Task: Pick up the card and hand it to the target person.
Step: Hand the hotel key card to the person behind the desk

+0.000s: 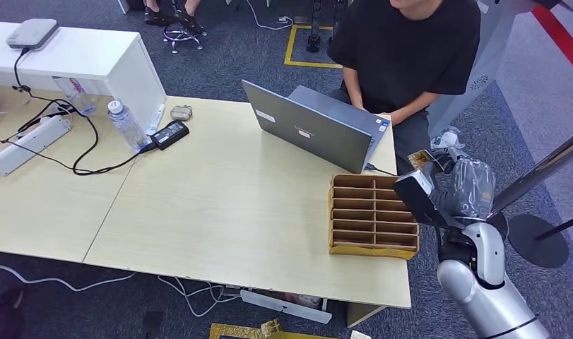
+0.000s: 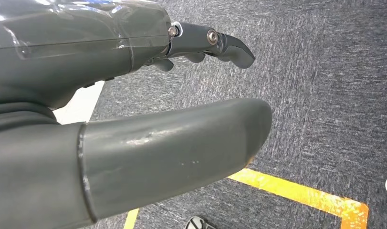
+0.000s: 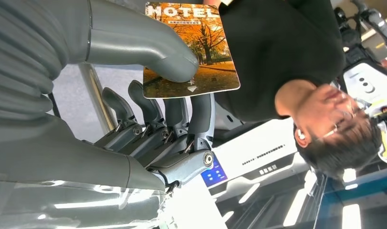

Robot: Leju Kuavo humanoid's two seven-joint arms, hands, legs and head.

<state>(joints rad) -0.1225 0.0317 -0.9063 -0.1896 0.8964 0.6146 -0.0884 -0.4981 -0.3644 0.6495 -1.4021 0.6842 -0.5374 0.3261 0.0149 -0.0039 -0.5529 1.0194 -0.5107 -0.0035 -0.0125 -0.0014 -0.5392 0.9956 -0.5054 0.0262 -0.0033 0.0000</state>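
hotel card (image 3: pixel 191 52) pinched between right hand's (image 3: pixel 148 109) thumb and fingers (image 3: pixel 174 112); best kept level, extended toward the seated person (image 1: pixel 410 49); left hand (image 2: pixel 134 95) holds nothing, fingers apart.

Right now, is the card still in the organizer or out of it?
Out. The right hand pinches the card between thumb and fingers, held up toward the person, beside the wooden organizer.
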